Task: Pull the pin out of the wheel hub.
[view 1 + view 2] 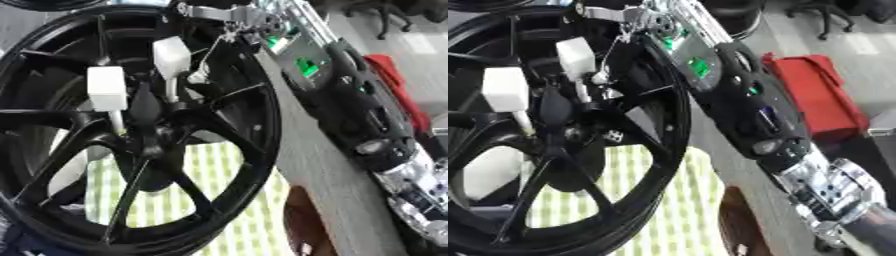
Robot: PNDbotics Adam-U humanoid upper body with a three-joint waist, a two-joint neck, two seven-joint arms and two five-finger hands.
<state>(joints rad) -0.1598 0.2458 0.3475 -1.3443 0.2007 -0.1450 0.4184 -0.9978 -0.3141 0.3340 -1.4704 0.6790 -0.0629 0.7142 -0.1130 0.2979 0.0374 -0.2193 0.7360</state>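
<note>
The setting was an indoor workshop or robotics lab with office furnishings. A large black alloy wheel (131,135) stood close to the camera, resting over a green-and-white checked cloth (219,200) on a work surface. Beyond it lay a smooth grey floor (328,165). The castor base of an office chair (833,17) was visible at the far edge. A red case or bag (820,95) lay on the floor beside the robot's arm (754,110).

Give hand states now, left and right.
Left hand: not in view.
Right hand: at the top of the black spoked wheel rim beside the white block-headed pins; grip cannot be told.
</note>
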